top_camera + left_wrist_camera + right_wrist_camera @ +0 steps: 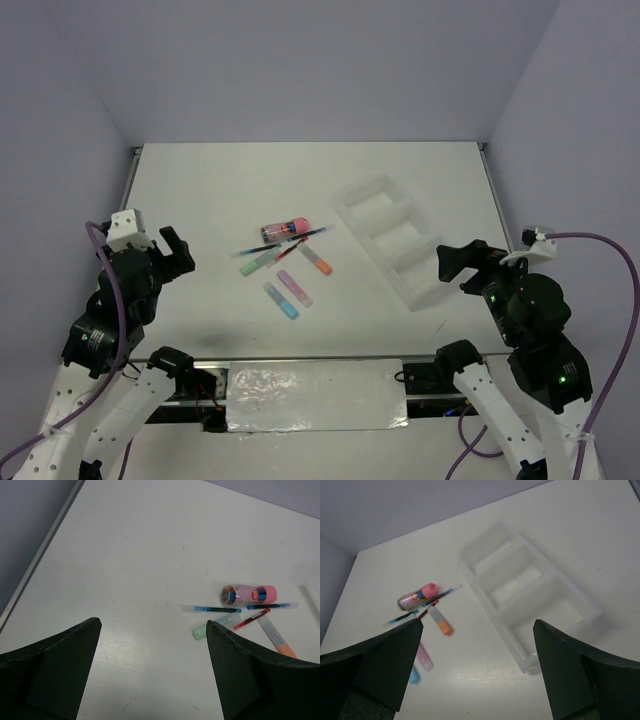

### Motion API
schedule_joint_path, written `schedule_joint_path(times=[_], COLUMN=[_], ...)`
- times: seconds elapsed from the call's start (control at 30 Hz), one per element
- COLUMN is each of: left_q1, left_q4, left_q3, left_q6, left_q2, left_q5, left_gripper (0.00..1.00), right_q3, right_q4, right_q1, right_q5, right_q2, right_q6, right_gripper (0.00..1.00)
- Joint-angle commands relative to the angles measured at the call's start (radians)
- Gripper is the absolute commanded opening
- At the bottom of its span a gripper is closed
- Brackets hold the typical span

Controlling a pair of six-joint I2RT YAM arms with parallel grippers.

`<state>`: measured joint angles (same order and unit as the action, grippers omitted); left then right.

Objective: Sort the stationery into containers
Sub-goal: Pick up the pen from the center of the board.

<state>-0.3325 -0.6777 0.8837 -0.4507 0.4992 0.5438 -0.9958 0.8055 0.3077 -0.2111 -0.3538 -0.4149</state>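
Left fingers [50, 672] and right fingers [375, 662] gape wide — each empty, touching nothing.

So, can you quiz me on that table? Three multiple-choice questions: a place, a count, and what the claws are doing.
1. Between left arm and right arm, the white tray lies nearer: A) the left; B) the right; C) neither.
2. Its compartments number: A) three; B) two; C) five.
3. The left claw and right claw are: A) both shut on pens; B) both holding the tray; C) both open, empty.
Answers: 1 B, it lies on the right arm's side; 2 A, three hollows in a row; 3 C, each gap is wide and holds nothing.
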Motion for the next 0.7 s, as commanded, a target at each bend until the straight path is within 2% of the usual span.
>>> schedule_joint_path(times=[0.0, 0.23, 0.33, 0.4, 0.43, 0.5, 0.57, 0.6, 0.67], left_q1=[0.003, 0.001, 0.003, 0.004, 0.006, 0.012, 0.012, 0.013, 0.015], left_q4=[0.041, 0.053, 0.058, 0.052, 0.049, 0.043, 0.044, 0.043, 0.04], left_q3=[0.009, 0.004, 0.003, 0.008, 0.009, 0.009, 0.003, 0.003, 0.004], left_q6=[0.0, 0.01, 0.012, 0.007, 0.001, -0.002, -0.005, -0.005, -0.005], left_q2=[0.001, -0.016, -0.022, -0.024, -0.024, -0.028, -0.033, -0.033, -0.025], left_q5=[-0.008, -0.036, -0.035, -0.021, -0.015, 0.004, 0.01, 0.011, 0.016], left_gripper=[0.99, 0.99, 0.99, 0.99, 0.99, 0.99, 0.99, 0.99, 0.99], right_q3=[-0.027, 0.032, 0.094, 0.134, 0.134, 0.1, -0.042, -0.1, -0.31], right_q4=[0.052, -0.023, -0.135, -0.253, -0.32, -0.368, -0.347, -0.301, -0.232], right_q1=[-0.002, -0.002, -0.004, 0.007, 0.074, 0.218, 0.398, 0.431, 0.468], right_q5=[-0.069, -0.005, 0.093, 0.188, 0.185, -0.041, -0.225, -0.316, -0.358], right_q2=[-0.022, -0.008, -0.085, -0.245, -0.31, -0.526, -0.69, -0.87, -1.05], right_q6=[-0.038, -0.116, -0.2, -0.292, -0.327, -0.411, -0.47, -0.528, -0.606], right_gripper=[1.0, 1.0, 1.0, 1.0, 1.0, 1.0, 1.0, 1.0, 1.0])
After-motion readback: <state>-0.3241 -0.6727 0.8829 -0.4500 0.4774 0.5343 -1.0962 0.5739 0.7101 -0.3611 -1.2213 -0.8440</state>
